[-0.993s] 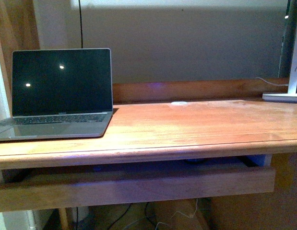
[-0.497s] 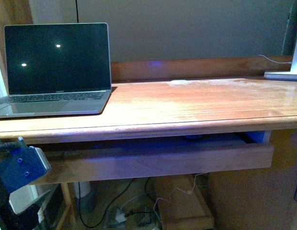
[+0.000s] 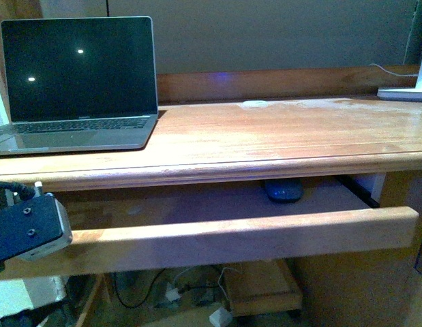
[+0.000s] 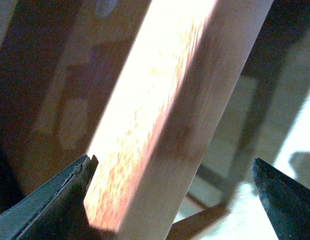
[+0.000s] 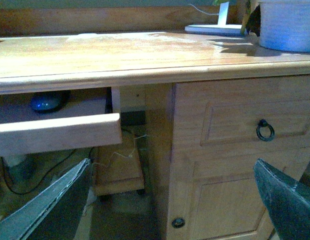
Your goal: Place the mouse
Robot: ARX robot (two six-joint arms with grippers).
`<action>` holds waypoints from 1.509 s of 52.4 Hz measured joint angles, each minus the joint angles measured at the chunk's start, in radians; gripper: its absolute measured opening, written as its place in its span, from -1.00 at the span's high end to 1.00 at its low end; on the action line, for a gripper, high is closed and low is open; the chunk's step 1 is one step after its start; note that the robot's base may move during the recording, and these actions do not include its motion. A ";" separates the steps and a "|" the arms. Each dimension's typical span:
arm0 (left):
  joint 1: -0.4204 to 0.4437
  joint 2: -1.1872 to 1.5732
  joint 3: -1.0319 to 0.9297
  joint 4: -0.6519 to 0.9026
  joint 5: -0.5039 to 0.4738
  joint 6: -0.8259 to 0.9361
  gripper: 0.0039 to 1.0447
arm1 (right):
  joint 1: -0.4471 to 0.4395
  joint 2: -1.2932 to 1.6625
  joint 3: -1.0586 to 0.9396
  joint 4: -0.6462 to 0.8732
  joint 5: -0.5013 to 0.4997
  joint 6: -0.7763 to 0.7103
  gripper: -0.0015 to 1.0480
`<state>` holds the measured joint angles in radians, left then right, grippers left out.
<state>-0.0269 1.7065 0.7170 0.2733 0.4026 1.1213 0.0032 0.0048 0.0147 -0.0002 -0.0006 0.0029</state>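
The mouse (image 3: 283, 191), small, dark grey-blue and domed, lies inside the pulled-out drawer under the desk top, towards its back. It also shows in the right wrist view (image 5: 47, 101). The drawer's wooden front board (image 3: 217, 238) runs across the front view. My left gripper (image 4: 172, 162) is open, with the drawer front (image 4: 160, 100) between its fingers; its blue wrist block (image 3: 26, 228) shows at the drawer's left end. My right gripper (image 5: 171, 164) is open and empty, low in front of the desk cabinet, to the right of the drawer.
An open laptop (image 3: 78, 75) stands on the desk's left side. A small flat white disc (image 3: 255, 103) lies at the back middle, a white lamp base (image 3: 405, 93) at the back right. A cabinet door with a ring pull (image 5: 265, 130) sits right of the drawer. Cables lie on the floor below.
The drawer has come further out and the mouse inside it now shows. My left wrist block has come into view at the drawer's left end. The front view has shifted lower.
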 joint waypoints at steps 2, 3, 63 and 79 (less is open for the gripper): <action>-0.006 -0.037 -0.022 -0.046 0.045 -0.022 -0.86 | 0.000 0.000 0.000 0.000 0.000 0.000 -0.86; -0.011 -0.063 -0.038 -0.074 0.077 -0.037 -0.86 | 0.000 0.000 0.000 0.000 0.000 0.000 -0.86; -0.163 -1.535 -0.510 -0.315 -0.583 -1.141 0.38 | 0.001 0.002 0.001 -0.005 0.003 0.005 -0.86; 0.019 -1.604 -0.596 -0.299 -0.404 -1.132 0.95 | 0.200 0.511 0.196 0.302 0.150 0.092 -0.86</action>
<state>-0.0078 0.1024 0.1207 -0.0257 -0.0013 -0.0109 0.2028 0.5156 0.2111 0.3016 0.1493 0.0952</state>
